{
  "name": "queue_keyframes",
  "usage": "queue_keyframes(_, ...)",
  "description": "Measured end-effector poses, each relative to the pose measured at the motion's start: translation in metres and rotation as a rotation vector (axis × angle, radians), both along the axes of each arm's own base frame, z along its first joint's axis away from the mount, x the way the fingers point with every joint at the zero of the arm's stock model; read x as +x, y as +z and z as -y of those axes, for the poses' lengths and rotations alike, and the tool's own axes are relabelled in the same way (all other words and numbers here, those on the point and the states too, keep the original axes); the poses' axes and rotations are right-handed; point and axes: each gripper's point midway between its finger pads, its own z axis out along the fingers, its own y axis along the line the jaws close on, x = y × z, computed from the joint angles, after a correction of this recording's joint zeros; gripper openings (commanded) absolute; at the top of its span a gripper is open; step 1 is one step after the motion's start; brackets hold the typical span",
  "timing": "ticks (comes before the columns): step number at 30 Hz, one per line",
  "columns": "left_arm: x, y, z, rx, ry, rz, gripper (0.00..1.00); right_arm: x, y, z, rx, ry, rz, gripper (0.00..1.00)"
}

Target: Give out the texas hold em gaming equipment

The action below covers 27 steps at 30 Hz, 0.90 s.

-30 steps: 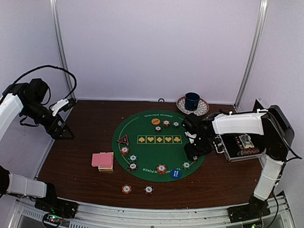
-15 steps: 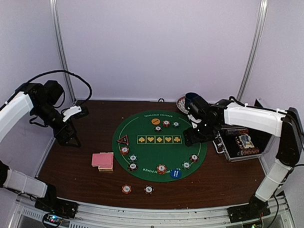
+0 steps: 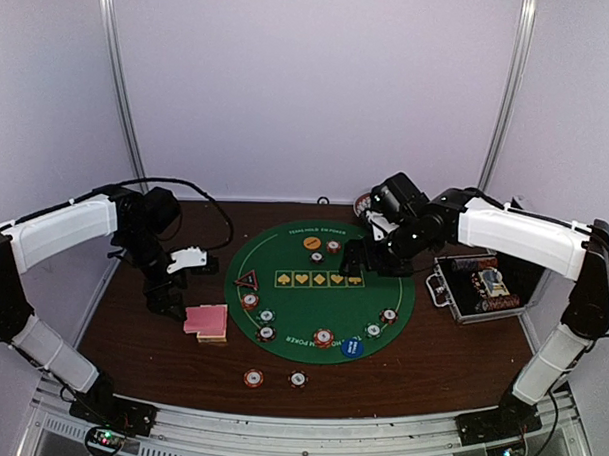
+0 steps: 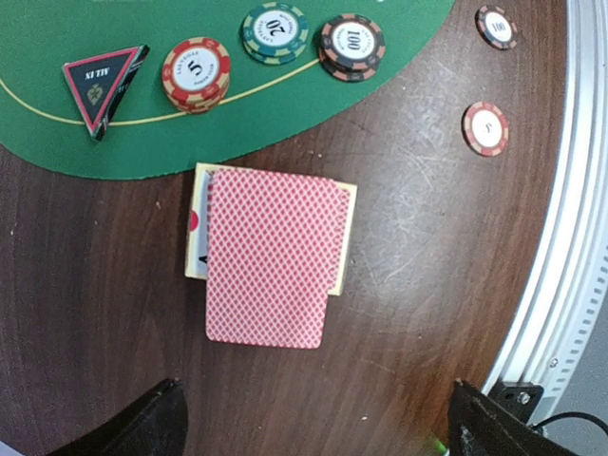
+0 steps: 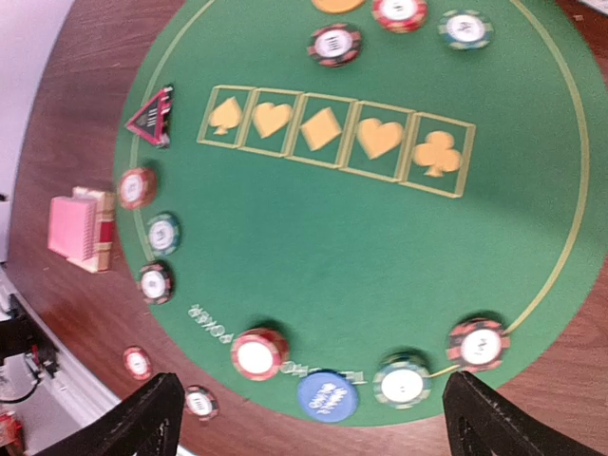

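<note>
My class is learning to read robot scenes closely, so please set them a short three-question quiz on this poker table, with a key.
1. True or false: the pink-backed card deck lies wholly on the green mat.
2. How many suit boxes are printed on the mat? A three, B five, C seven.
3. Which is nearer the deck, the left gripper or the right gripper?
Key: 1 false, it lies on the wooden table beside the mat; 2 B; 3 left.
</note>
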Motion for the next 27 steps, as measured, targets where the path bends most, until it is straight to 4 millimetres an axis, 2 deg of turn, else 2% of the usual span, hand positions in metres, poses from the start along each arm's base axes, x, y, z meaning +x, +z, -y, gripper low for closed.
queue_keyframes(7, 0.007, -0.026, 0.004, 0.027, -0.092, 0.032, 0.98, -0.012, 0.007, -0.035, 0.123, 0.034, -0.051, 0.99)
queue_keyframes(11, 0.008, -0.039, 0.002, 0.044, -0.125, 0.056, 0.98, -0.013, 0.01, -0.046, 0.163, 0.038, -0.069, 1.0)
queue_keyframes(18, 0.013, -0.048, 0.005, 0.052, -0.168, 0.108, 0.97, -0.016, 0.014, -0.064, 0.224, 0.054, -0.095, 1.0)
queue_keyframes(27, 0.016, -0.064, 0.002, 0.084, -0.196, 0.122, 0.97, -0.024, 0.008, -0.074, 0.229, 0.081, -0.121, 0.99)
